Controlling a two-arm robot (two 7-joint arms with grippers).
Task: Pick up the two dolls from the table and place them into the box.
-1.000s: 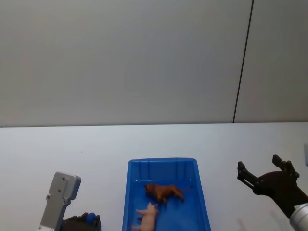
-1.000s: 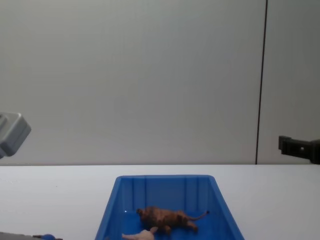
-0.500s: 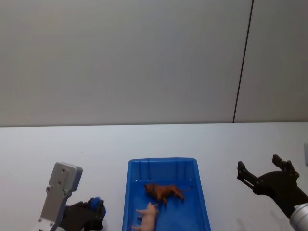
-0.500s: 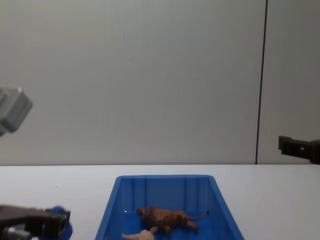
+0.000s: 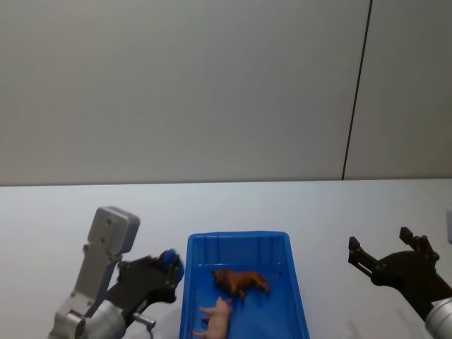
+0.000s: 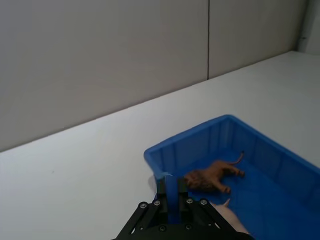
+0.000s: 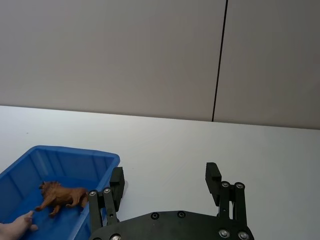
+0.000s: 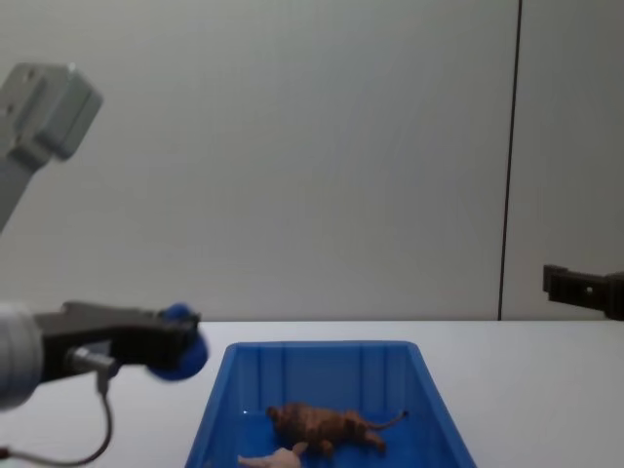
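Both dolls lie inside the blue box [image 5: 236, 238]: the brown lion [image 5: 241, 281] near its middle, the pink pig [image 5: 218, 317] closer to me. My left gripper [image 5: 169, 269] hovers just left of the box's rim, shut on a small blue ball [image 5: 170, 259]. The chest view has that ball [image 8: 181, 354] level with the box's far rim [image 8: 322, 345], and the lion [image 8: 323, 426] and pig [image 8: 272, 457] on the box floor. My right gripper [image 5: 388, 252] hangs open over the table [image 5: 70, 212], right of the box. Its wrist view has the lion [image 7: 60, 194] and the pig [image 7: 15, 227].
The white table [image 8: 546, 390] runs wide on both sides of the box, against a plain grey wall with a dark vertical seam. A thin cable [image 8: 97, 429] loops under my left gripper. The left wrist view looks over the box's corner [image 6: 150, 152] at the lion [image 6: 212, 178].
My left gripper has risen from low at the front left and moved toward the box with the blue ball in it. The right arm and both dolls have not moved.
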